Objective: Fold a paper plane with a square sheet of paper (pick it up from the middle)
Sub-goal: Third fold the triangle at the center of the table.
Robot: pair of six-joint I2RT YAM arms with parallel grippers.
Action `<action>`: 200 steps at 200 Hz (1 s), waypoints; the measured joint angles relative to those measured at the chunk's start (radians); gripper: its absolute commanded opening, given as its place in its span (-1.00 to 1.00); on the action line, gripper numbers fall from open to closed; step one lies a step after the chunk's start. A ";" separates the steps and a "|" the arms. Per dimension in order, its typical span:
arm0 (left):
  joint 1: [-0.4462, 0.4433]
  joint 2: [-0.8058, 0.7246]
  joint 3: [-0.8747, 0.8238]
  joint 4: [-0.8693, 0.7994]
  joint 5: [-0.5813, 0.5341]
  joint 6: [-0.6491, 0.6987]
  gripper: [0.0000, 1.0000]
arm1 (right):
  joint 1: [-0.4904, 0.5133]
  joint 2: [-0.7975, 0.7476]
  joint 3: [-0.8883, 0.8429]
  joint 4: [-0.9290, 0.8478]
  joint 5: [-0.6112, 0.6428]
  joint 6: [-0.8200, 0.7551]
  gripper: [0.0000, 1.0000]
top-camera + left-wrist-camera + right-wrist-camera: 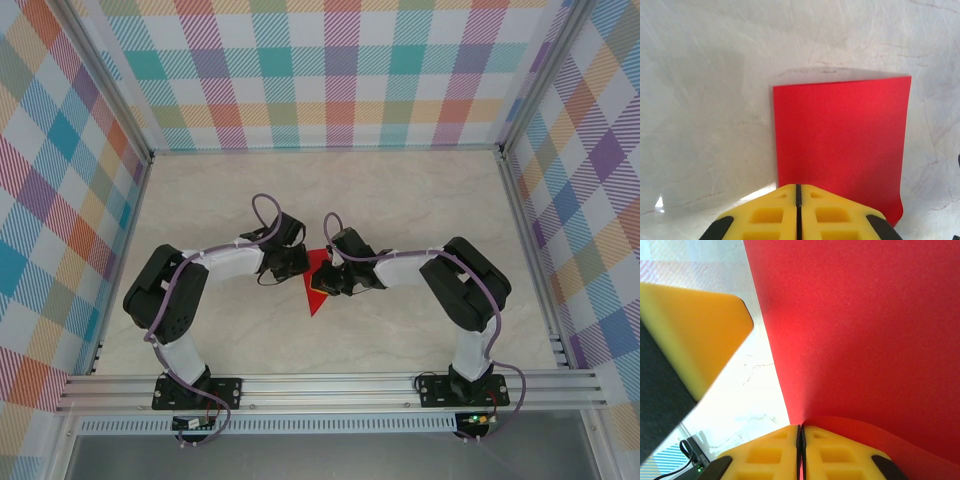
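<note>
- Left gripper (797,190) is closed, fingertips pressed together at the near edge of the red sheet (840,140); I cannot tell whether any paper sits between them.
- Right gripper (800,431) is also closed, and the sheet curls up around its tips, so it looks pinched on the paper.
- From above, the sheet lies on the table (200,200) between the two grippers, narrowing to a point toward the arm bases.
- Judging by that shape, folding is under way: there are no wings or centre crease yet.
- Next move likely calls for one gripper to hold the paper while the other folds a flap over and presses the crease flat.
</note>
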 measured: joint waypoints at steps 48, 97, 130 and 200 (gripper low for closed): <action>0.005 0.031 0.012 0.000 0.015 0.008 -0.88 | 0.000 0.000 0.000 0.003 0.000 0.000 -0.78; 0.006 0.048 0.015 0.004 0.023 0.015 -0.89 | 0.000 0.000 0.000 0.003 0.003 0.000 -0.77; 0.006 0.048 0.015 0.004 0.025 0.018 -0.89 | 0.000 0.000 0.000 0.003 0.006 0.000 -0.76; 0.006 0.048 0.015 0.004 0.026 0.018 -0.89 | 0.000 0.003 0.000 -0.006 0.006 -0.004 -0.73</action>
